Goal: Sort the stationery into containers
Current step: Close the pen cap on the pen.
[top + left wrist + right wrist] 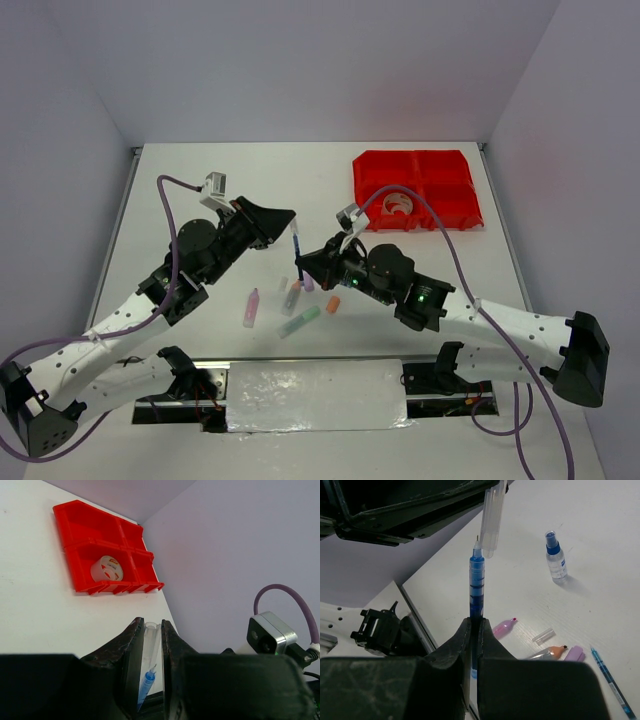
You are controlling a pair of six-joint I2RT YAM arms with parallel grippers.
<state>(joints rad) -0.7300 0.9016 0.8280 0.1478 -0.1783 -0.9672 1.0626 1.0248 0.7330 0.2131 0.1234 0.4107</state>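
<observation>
1. Left arm [180, 285]: reaches from the near-left corner up and across to mid-worktop, elbow bent, wrist held about level. A purple cable loops over it.
2. Left jaws: nearly closed, pinching a clear plastic pen cap [150, 642]. The cap is a slim, see-through tube and pokes out past the black tips.
3. Right arm [480, 320]: comes in from the near-right, forearm low, wrist turned toward the left arm. The two heads almost meet above the middle of the worktop.
4. Right jaws: closed tight on a blue-bodied pen [477, 587], gripped low on the barrel. The pen stands upright with its fine metal tip on top.
5. The pen tip sits right at the mouth of the cap. I cannot tell whether it is inside or beside it.
6. Worktop [200, 190]: matt white, flat, faint grain.
7. Four glossy red plastic bins joined in a block [445, 170] sit far right, well apart from both arms. A white tape roll [107, 569] lies in the near-left bin.
8. Loose on the worktop below the jaws:
   - a small clear bottle with a blue cap [555, 559], upright
   - a pastel pink highlighter [503, 627]
   - a pastel green highlighter [299, 321]
   - a small purple piece [574, 653]
   - a thin teal pen [612, 682]
</observation>
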